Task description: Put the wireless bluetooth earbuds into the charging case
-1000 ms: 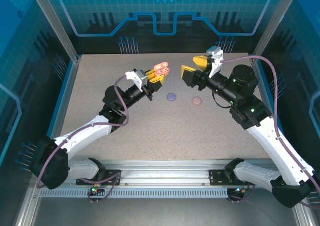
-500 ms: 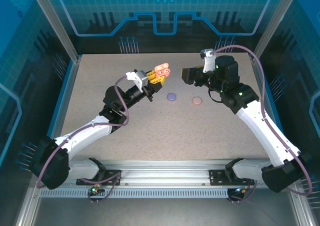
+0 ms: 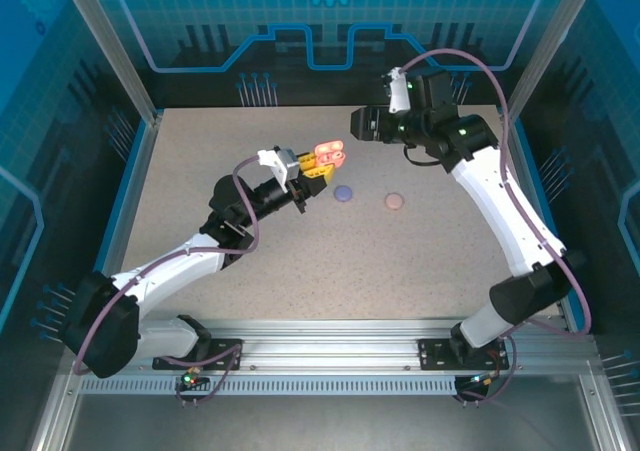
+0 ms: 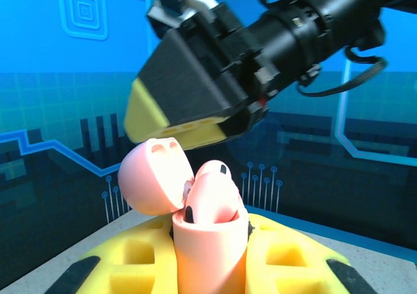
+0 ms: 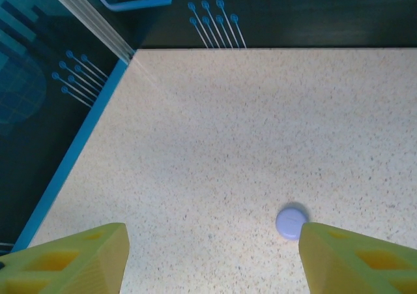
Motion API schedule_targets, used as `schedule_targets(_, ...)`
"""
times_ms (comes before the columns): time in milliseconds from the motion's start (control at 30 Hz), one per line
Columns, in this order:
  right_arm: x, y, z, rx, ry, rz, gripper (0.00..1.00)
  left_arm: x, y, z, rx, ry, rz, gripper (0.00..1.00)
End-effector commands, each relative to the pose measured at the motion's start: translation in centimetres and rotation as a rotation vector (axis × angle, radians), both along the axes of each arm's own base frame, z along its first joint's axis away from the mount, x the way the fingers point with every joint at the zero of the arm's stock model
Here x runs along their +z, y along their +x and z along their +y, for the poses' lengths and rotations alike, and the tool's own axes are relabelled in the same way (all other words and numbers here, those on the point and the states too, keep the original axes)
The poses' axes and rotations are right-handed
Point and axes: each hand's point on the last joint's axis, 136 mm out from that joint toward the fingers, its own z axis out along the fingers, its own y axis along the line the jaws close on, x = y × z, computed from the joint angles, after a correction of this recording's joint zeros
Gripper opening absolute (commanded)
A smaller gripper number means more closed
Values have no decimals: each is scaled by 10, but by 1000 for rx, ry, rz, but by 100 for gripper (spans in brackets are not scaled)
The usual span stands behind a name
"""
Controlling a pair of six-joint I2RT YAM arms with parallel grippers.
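My left gripper [image 3: 318, 166] is shut on a coral-pink charging case [image 3: 328, 152], held up above the middle of the table. In the left wrist view the case [image 4: 212, 248] stands upright between the yellow fingers [image 4: 293, 261], with its lid [image 4: 156, 176] swung open to the left. Two matching earbuds [image 4: 215, 190] sit in it, their tops sticking out above the rim. My right gripper [image 3: 362, 123] hangs open just behind and above the case, nothing between its fingers. One of its fingers [image 4: 189, 98] looms over the lid.
A small round purple case [image 3: 344, 193] and a pale pink one [image 3: 394, 202] lie shut on the speckled table, right of the held case. The purple case [image 5: 290, 222] lies by my right gripper's right-hand finger [image 5: 358, 261]. Blue walls ring the table.
My right arm has swung back and to the left, bringing its open gripper close over the held case. My left gripper has shifted slightly toward me with the case.
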Motion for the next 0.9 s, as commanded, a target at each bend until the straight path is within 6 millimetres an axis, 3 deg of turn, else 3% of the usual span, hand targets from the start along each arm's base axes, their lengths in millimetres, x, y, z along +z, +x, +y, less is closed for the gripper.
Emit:
schedule_targets(0,-4,-1,0,9,6,80,70,7,-14,-4,-63,-14,-16,0)
schedule_targets(400,-10,22,25,78,5,134,68,2,-13,-10,-98,-12,3,0)
schedule_targets(867,-16,-7,49,183,-48,140,65,3,-7,-16,-96,-6,0,0)
